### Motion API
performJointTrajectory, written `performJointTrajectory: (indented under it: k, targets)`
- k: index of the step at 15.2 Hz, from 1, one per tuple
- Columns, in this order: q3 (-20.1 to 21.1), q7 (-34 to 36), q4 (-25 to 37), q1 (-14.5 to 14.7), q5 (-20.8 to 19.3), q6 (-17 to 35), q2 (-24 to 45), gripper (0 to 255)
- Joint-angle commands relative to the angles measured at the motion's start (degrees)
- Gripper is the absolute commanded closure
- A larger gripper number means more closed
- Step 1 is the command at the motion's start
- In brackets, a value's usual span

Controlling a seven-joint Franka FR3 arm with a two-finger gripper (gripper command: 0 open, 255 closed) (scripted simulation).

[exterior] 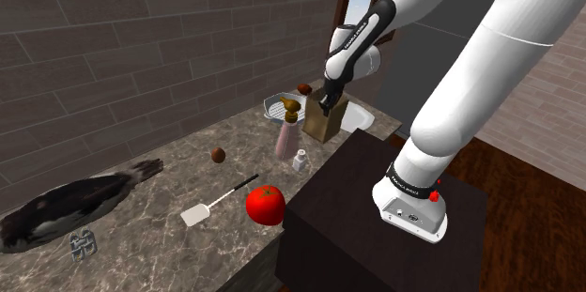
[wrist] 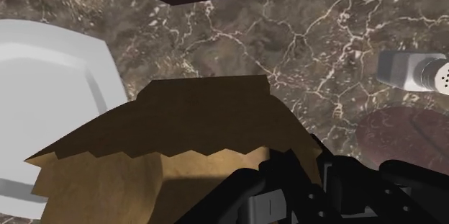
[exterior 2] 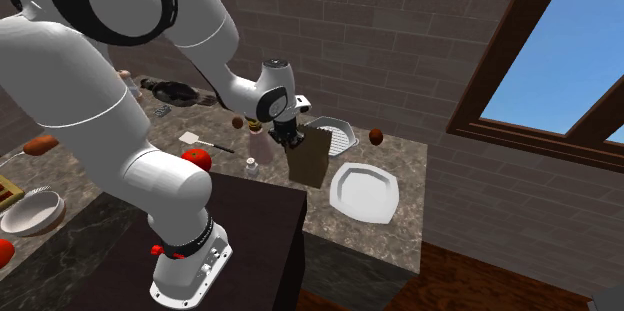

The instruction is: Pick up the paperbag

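End effector [exterior: 327, 104] at top rim of paper bag [exterior: 325, 126], beside white plate [exterior 2: 365, 191]

Looking at brownish brick walls [exterior: 141, 37] behind a dark veined stone counter [exterior: 160, 254] (pale cracks all over). Also got a dark wood-framed window [exterior 2: 570, 49] full of blue sky, plus reddish plank floor [exterior 2: 480, 279].

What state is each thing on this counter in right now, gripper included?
paper bag: upright, top open.
gripper: down at the bag's top rim; grasp not discernible.
white plate: lying flat beside the bag.
spray bottle: upright.
shaker: upright.
spatula: lying flat.
red fruit: resting on the counter.
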Motion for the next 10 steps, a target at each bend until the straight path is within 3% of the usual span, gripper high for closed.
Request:
performJointTrajectory:
  k: [1,10]
  targets:
    - [0.0,0.5,0.0,-0.2,-0.9,-2.0,-2.1,255]
    - [0.5,1.6,0.8,-0.7,-2.6,-9.4,-8.8,255]
